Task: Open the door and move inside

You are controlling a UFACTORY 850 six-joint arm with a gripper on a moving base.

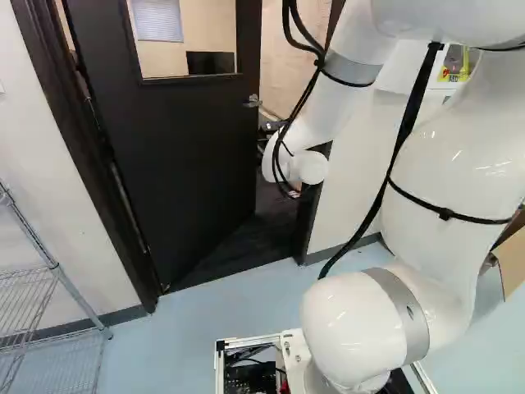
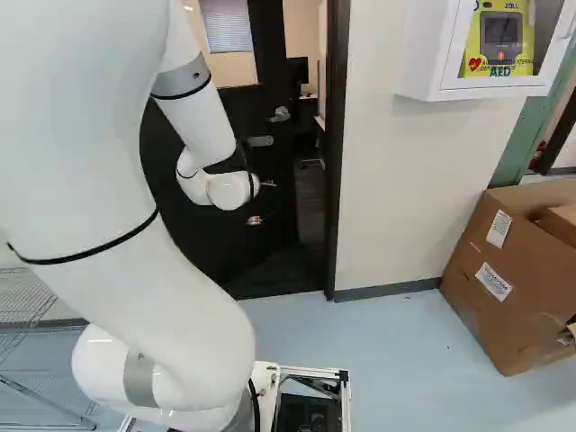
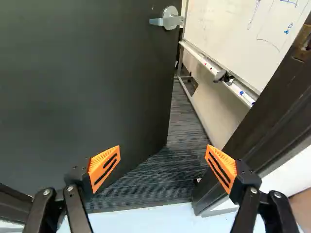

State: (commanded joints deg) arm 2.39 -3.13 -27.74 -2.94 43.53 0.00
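Seeing one white wall cabinet at the right of the right base view, holding one yellow device. Seeing below it one large cardboard box, bearing two white labels and showing more brown cardboard at its top. Finding dark parts and wires inside the metal frame of the base, and a dark object and small markers on the ledge under one whiteboard beyond the doorway.

Facing one black door straight ahead, standing ajar and swinging away from the arm into the room beyond. Running its long axis upright, hinging at the left of the left base view and pointing its free edge inward, leaving a gap beside the dark door frame. Counting one window in it and one silver lever on the near face, pointing toward the hinge side.

Holding the pincer released before the doorway, spreading two fingers wide in the wrist view and showing two orange pads, one on each.
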